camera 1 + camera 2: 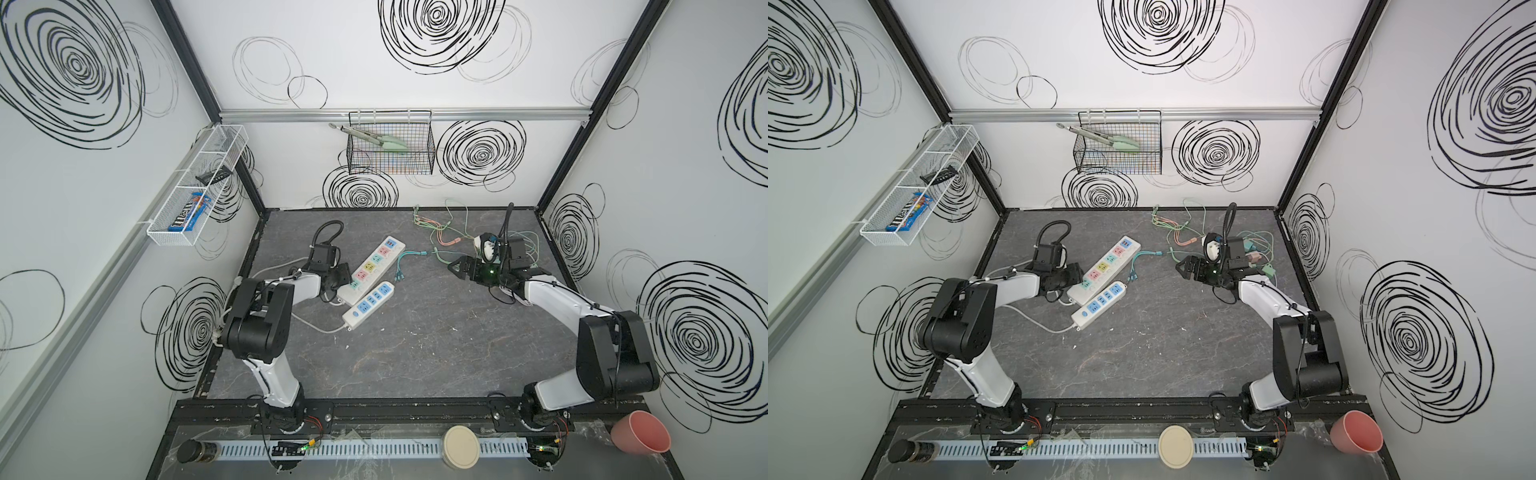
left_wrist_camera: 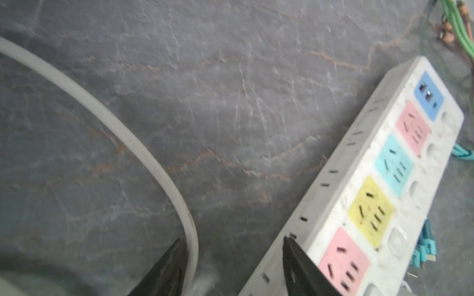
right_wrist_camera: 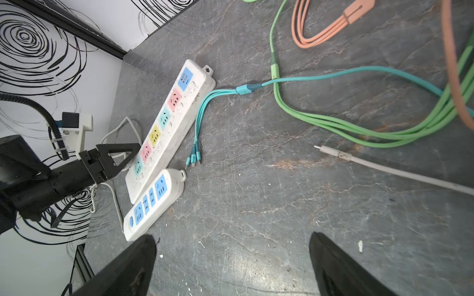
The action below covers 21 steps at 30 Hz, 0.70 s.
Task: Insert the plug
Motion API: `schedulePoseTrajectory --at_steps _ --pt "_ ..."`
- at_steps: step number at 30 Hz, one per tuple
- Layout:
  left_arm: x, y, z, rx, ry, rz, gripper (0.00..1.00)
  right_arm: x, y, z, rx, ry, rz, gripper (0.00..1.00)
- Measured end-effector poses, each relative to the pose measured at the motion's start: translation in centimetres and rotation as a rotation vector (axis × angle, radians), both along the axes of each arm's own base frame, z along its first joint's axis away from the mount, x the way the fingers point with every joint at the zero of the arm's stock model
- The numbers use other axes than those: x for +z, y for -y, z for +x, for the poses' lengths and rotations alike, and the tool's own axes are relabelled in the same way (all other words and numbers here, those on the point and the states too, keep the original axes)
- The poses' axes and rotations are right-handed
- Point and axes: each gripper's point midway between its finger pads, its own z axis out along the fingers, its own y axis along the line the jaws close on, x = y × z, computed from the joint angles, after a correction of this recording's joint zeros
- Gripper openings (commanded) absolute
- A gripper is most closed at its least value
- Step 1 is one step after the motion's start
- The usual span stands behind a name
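One dark stone-patterned table [image 1: 415, 353] carries two power strips, one white plug and a tangle of thin cables [image 1: 442, 237] whose number I cannot tell. The long power strip [image 1: 376, 259] shows five coloured sockets and one blue USB panel. The short power strip [image 1: 368, 305], just beside its near end, has blue sockets. One teal cable [image 3: 247, 88] splits into three heads beside the long strip. The left gripper [image 2: 232, 239] has its jaws apart over bare table, one finger at the long strip's side edge. The right gripper [image 1: 455, 269] hangs spread wide, grasping nothing. The white plug [image 1: 483, 246] lies on the table beside the green cables, well apart from both strips.
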Motion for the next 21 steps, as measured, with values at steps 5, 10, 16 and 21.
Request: schedulePoseTrajectory --at_steps 5,10,16,21 --pt "1.2 -0.5 -1.9 0.052 -0.012 0.025 0.80 0.3 -1.1 -0.1 0.024 0.016 0.015 0.97" --pt "5.5 0.3 -2.1 0.078 0.057 0.109 0.99 0.3 -2.7 -0.1 0.036 0.012 0.027 0.97" --pt "12.1 5.7 -0.2 -0.013 0.200 0.141 0.96 0.7 -3.1 -0.1 0.024 0.033 0.054 0.97" --pt "12.9 10.5 2.6 -0.173 0.209 0.209 0.96 0.8 -2.2 -1.6 -0.003 0.046 0.041 0.97"
